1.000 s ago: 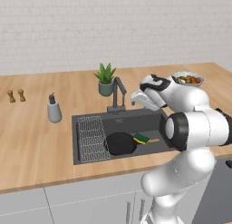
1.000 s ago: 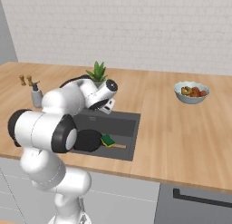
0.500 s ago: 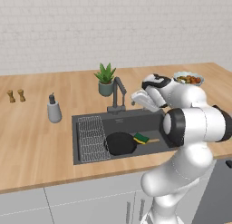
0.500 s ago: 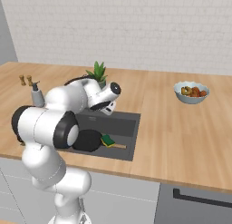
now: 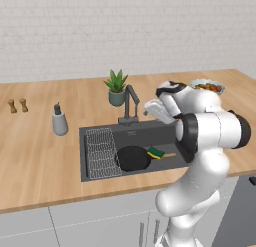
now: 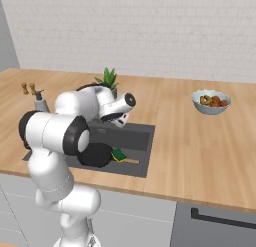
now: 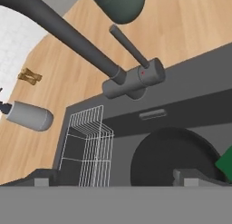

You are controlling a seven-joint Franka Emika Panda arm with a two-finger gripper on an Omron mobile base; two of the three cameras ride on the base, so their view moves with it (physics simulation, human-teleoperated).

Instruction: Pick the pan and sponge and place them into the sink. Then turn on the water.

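Note:
The black pan (image 5: 133,158) lies flat in the dark sink (image 5: 150,130), its wooden handle pointing right. The green sponge (image 5: 155,152) rests by the handle's root. In the right base view the pan (image 6: 95,155) and sponge (image 6: 119,154) sit in the sink (image 6: 148,150) beside my arm. My gripper (image 5: 150,110) hovers over the basin just right of the dark faucet (image 5: 131,104), open and empty. In the hand view the faucet (image 7: 134,79) with its lever (image 7: 128,46) is close ahead of my gripper (image 7: 115,180); the pan (image 7: 174,160) and a sponge (image 7: 225,162) corner lie below. No water falls from the spout.
A wire rack (image 5: 101,152) fills the sink's left side. A potted plant (image 5: 117,87) stands behind the faucet. A soap dispenser (image 5: 59,121) and two small shakers (image 5: 17,106) are on the counter to the left. A fruit bowl (image 5: 206,86) sits at the right.
The hand has edged slightly nearer the faucet. Its jaws stay wide. The pan and sponge have not moved.

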